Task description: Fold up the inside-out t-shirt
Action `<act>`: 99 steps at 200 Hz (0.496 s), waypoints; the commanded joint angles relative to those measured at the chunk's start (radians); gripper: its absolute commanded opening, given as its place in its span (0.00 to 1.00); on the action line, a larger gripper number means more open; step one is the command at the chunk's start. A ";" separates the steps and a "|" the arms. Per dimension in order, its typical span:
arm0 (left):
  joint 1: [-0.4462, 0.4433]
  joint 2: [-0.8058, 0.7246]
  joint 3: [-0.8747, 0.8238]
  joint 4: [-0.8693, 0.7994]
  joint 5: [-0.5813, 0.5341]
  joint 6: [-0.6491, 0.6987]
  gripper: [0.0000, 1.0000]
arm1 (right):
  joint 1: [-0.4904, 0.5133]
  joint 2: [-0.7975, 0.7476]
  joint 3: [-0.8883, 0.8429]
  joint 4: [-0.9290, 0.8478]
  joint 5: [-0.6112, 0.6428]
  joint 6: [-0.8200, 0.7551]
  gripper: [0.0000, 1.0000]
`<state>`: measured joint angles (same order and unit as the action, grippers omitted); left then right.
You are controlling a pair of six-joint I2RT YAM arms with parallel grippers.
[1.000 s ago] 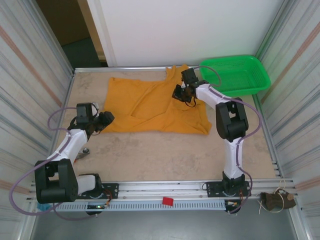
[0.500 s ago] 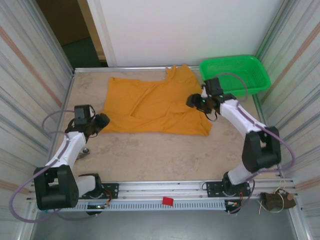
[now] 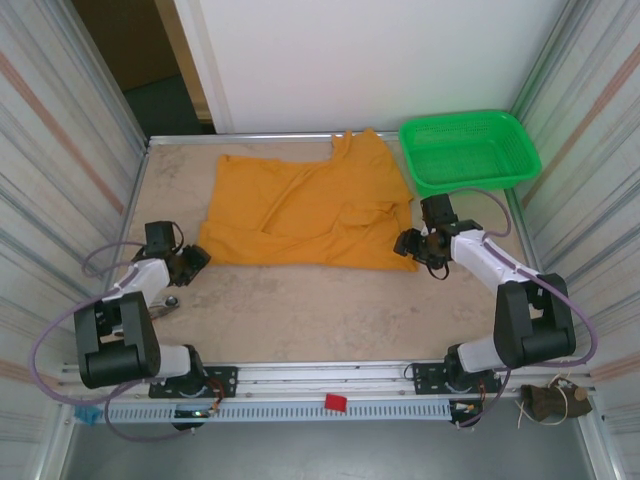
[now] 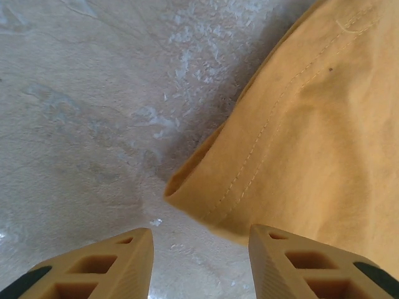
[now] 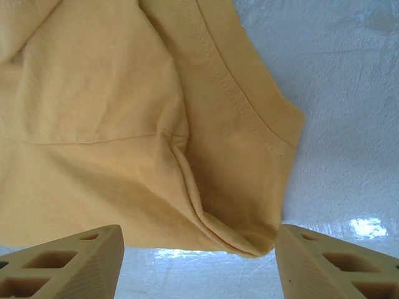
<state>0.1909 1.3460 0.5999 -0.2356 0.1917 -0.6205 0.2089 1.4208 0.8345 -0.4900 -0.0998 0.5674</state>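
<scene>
Since its two tan fingers stand apart with only bare table between them, the left hand (image 4: 198, 246) holds nothing. The bottom edge of its wrist view cuts the fingers off, so the rest of them is hidden. Just ahead of it lies one corner of the inside-out t-shirt (image 3: 310, 205), a hem with a line of stitches. The hem is lifted a little, with a dark shadow under it. The right hand (image 5: 198, 240) also has its fingers wide apart with nothing clamped, and another corner of the shirt sits just ahead of them. The cloth bunches into a thick fold there, and the fold hides what is under it. From above, each hand is low at a near corner of the shirt, but both look small and dark, so I cannot tell if they touch the cloth. The shirt is spread on the far half of the table (image 3: 300, 320), with one part reaching the far edge beside a green basket (image 3: 478, 184). A small shiny thing (image 3: 172, 300) by the left arm is too tiny to make out.
</scene>
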 commanded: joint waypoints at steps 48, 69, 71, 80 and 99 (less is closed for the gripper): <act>0.006 0.079 0.046 0.083 0.033 0.010 0.30 | -0.002 0.078 -0.054 0.085 -0.028 0.020 0.04; 0.007 0.068 0.052 0.080 0.032 0.018 0.00 | -0.007 0.026 -0.073 0.061 -0.012 0.031 0.00; 0.007 0.063 0.052 0.078 0.031 0.018 0.00 | -0.007 0.018 -0.075 0.056 -0.009 0.033 0.00; 0.007 0.038 0.049 0.063 0.025 0.020 0.00 | -0.010 -0.019 -0.082 0.031 0.001 0.046 0.00; 0.008 -0.046 0.034 0.002 -0.025 0.011 0.00 | -0.018 -0.098 -0.103 -0.032 0.017 0.078 0.00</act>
<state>0.1909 1.3994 0.6262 -0.1783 0.2127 -0.6140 0.2062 1.4292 0.7574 -0.4332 -0.1139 0.5957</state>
